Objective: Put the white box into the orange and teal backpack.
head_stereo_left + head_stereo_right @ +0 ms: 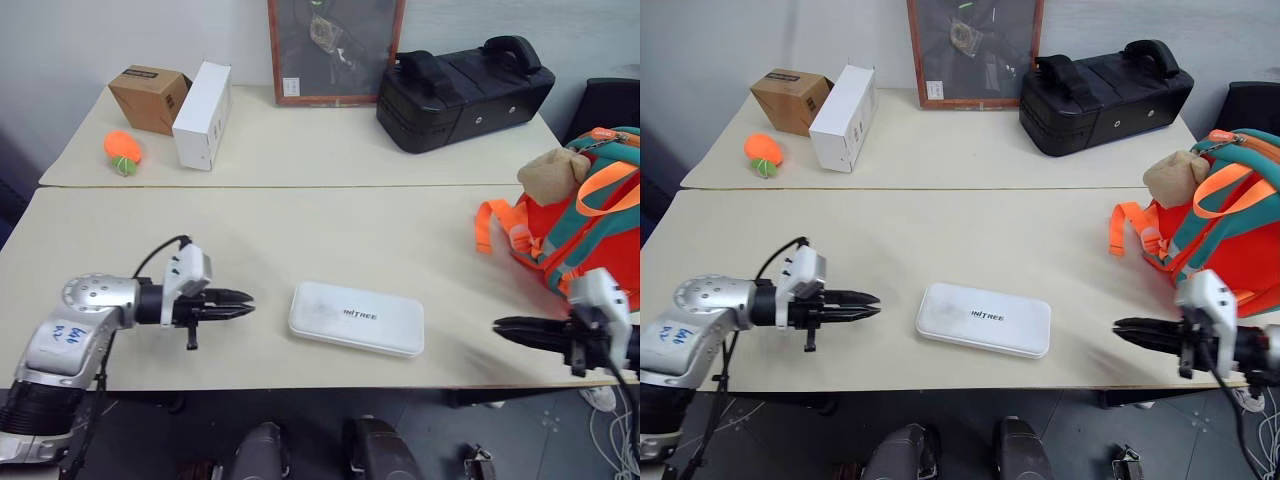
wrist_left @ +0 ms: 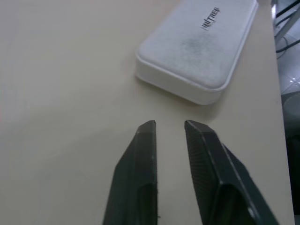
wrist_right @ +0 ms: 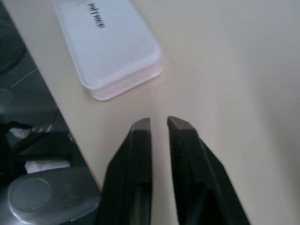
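Now, left end effector (image 1: 243, 301) at lower left of the head view, two black fingers slightly apart, pointing toward the frame's centre, empty. Right end effector (image 1: 505, 326) at lower right, fingers likewise slightly apart with nothing between them, pointing inward toward the centre. Between them, near the front edge of the pale beige counter (image 1: 300, 235), the flat white rectangular box with rounded corners and small dark lettering (image 1: 356, 318), lying flat, apart from both sets of fingertips; closer to the left one. At right edge, bright orange fabric backpack with teal trim (image 1: 580, 230), with orange straps and a beige plush toy (image 1: 551, 173) on its upper side, resting on the counter just behind the right end effector. Farther back, upper right: black hard case with handles (image 1: 462, 92). Upper centre: dark picture in a red-brown frame (image 1: 335, 50) leaning on the wall. Upper left: taller plain white carton (image 1: 202, 115), beside a brown cardboard box (image 1: 148, 97), with a small orange ball (image 1: 122, 150) in front.
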{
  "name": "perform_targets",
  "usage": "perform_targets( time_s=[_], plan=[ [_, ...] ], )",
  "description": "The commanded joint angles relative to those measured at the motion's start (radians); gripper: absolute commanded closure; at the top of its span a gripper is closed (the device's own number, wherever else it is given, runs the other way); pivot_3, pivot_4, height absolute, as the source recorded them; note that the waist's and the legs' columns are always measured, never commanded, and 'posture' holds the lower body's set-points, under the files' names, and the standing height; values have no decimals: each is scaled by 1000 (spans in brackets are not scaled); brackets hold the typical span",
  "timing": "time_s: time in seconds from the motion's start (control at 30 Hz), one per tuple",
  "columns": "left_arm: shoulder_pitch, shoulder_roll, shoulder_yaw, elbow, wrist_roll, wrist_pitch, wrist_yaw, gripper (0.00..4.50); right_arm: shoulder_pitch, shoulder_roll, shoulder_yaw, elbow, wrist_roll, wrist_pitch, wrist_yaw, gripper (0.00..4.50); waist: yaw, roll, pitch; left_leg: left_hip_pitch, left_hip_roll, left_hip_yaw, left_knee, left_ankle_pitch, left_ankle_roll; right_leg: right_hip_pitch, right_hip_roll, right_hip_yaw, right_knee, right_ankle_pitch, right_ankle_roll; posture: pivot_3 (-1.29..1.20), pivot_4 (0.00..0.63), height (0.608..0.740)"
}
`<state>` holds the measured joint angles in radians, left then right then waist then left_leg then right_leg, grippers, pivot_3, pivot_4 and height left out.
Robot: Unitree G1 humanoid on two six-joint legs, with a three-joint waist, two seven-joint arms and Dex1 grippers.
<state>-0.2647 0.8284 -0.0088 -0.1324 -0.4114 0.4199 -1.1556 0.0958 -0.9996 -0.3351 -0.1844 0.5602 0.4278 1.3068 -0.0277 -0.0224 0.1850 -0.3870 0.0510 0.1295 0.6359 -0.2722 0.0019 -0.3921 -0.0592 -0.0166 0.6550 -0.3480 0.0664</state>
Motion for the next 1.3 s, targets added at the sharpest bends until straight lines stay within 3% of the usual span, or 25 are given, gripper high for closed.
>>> perform_targets(
  time_s=[0.03,0.17,0.57,0.8,0.97,1.1,1.3],
  plan=[
    [-61,-36,-71,61,72,-54,5,4430,-77,-15,118,10,-61,-50,40,4500,0,0,0,0,0,0,1,1,-2,0,0,0,0,0,0,0,150,740],
    [-119,-63,-130,105,123,-62,2,4430,-139,-11,214,49,-153,-121,37,4500,2,0,0,-1,0,-1,5,1,-2,0,0,0,2,0,0,0,150,740],
    [-160,-201,-207,117,187,-83,53,4430,-302,76,341,127,-211,-136,5,4500,0,0,0,-3,0,0,13,-1,0,0,0,0,5,0,1,0,150,740],
    [-104,-200,-205,14,159,-23,54,4430,-417,103,361,244,-259,-173,-8,4500,0,0,0,-3,1,0,13,-1,0,0,0,0,6,0,1,0,150,740],
    [-80,-174,-137,32,133,53,83,4430,-436,84,355,279,-267,-195,24,4500,0,0,0,-3,1,0,13,-1,0,0,0,0,6,0,1,0,150,740],
    [-78,-150,-35,61,35,269,120,3558,-426,77,355,282,-276,-215,37,4500,-1,0,0,-3,1,-1,13,-1,0,0,0,0,6,0,1,0,150,740],
    [-91,-157,113,56,-218,743,155,1658,-436,102,373,307,-316,-263,18,4500,-1,0,0,-3,1,-1,13,-1,-1,0,-1,-1,7,0,1,0,150,740]
  ],
)
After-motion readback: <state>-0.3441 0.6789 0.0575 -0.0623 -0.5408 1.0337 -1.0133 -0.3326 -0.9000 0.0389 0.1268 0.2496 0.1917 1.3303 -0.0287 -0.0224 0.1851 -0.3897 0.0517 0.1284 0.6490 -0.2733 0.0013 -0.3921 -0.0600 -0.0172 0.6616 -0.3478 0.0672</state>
